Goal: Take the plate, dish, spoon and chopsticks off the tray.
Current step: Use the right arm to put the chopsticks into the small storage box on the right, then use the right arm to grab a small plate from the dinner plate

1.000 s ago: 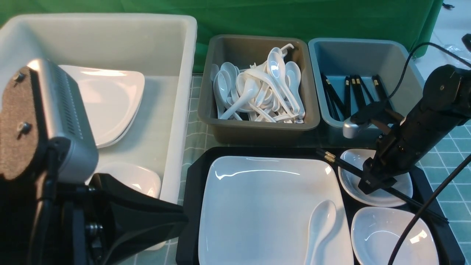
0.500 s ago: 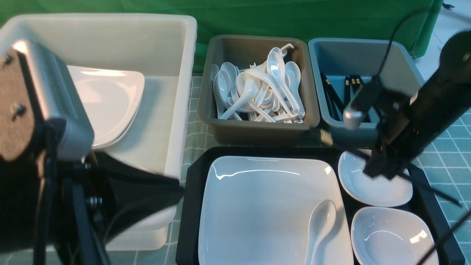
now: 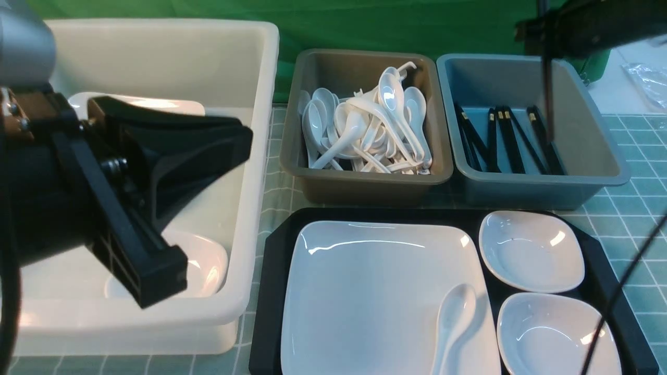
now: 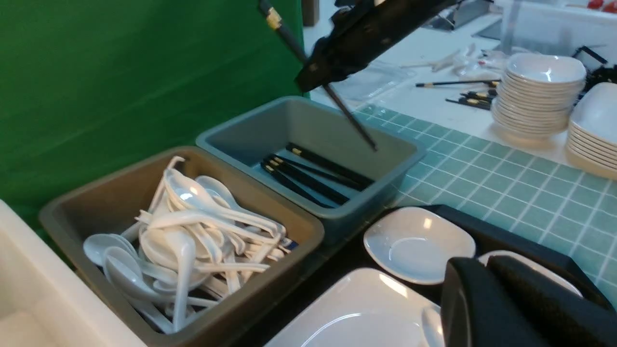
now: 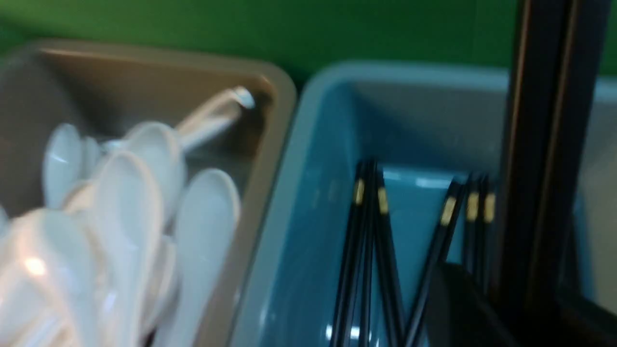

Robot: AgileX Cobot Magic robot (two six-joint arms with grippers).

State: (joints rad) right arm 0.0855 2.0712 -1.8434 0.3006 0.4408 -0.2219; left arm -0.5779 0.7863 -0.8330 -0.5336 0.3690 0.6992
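Note:
The large white plate [image 3: 375,297] lies on the black tray [image 3: 271,291], with the white spoon [image 3: 456,317] on its near right part. Two small white dishes [image 3: 529,250] [image 3: 552,333] sit on the tray's right side. My right gripper [image 3: 543,39] holds the black chopsticks [image 3: 546,99]. They hang steeply, tips down, over the blue-grey bin [image 3: 521,195]. This also shows in the left wrist view [image 4: 352,123] and the right wrist view [image 5: 544,144]. My left gripper [image 3: 245,140] is shut and empty, above the white tub's near right part, pointing toward the tray.
The white tub [image 3: 260,104] on the left holds large plates and a small dish. A brown bin [image 3: 365,190] holds several white spoons. The blue-grey bin holds several black chopsticks. Stacked bowls [image 4: 540,96] stand on a far counter.
My right gripper has lifted the chopsticks off the far small dish and carried them up and back over the blue-grey bin. My left arm has risen and swung over the tub.

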